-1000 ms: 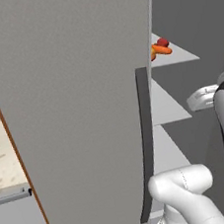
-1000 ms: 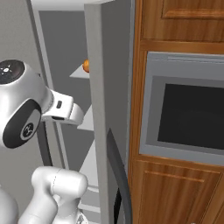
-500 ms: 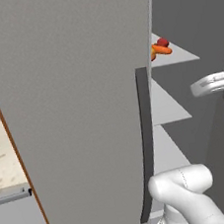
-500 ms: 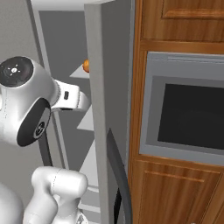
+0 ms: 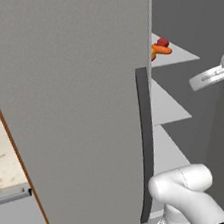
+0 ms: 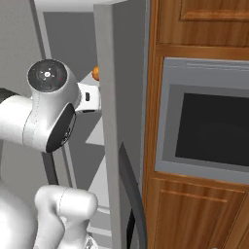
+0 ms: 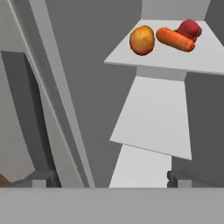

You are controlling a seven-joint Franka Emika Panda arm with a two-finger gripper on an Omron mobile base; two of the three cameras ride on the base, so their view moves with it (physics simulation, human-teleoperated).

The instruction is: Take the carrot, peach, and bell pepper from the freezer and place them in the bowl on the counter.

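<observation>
End effector (image 7: 108,178), jaws wide and empty, faces the open freezer (image 7: 151,118); peach (image 7: 142,40), carrot (image 7: 175,39) and bell pepper (image 7: 189,29) share 1 upper shelf (image 7: 183,59). Best raise and centre on the peach first.

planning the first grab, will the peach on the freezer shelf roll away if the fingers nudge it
Probably yes: the peach is a round ball on a flat white shelf with no visible lip. The carrot lies close beside it and might stop a roll that way. Its smooth skin may slip between the open gripper.
</observation>
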